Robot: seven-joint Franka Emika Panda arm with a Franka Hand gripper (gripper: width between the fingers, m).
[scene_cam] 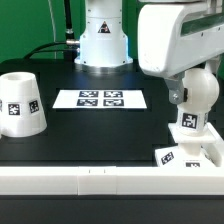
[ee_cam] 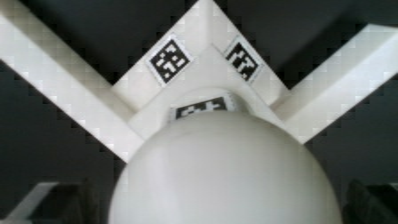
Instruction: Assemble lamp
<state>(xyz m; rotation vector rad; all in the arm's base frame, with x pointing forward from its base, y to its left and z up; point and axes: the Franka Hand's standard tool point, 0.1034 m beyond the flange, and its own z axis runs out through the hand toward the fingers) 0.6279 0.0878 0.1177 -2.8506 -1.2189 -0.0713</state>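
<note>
Exterior view, and we're at the heart of it: the tool (scene_cam: 196, 92) is open around the bulb (scene_cam: 198, 90), a dark finger close to the ball's side, the bulb resting on the base (scene_cam: 186, 152) on the exterior view's right. The bulb's tagged stem points down at the base, and it looks to be in the socket. It's seated, as far as I can tell. So by my reckoning step one is finished.

The shade (scene_cam: 20, 104) sits well apart on the exterior view's left, untouched, mouth up, so it has yet to go on.

On materials, all three parts are smooth matt white plastic with black-and-white square tags. The bulb is a round ball with a glossy sheen in the wrist view, the base low and square, and the shade a tapered cup. The base is tucked just beside the long white rail (scene_cam: 80, 180), with the flat marker board (scene_cam: 100, 98) lying mid-worktop (scene_cam: 100, 135) on the dark, dull surface.
</note>
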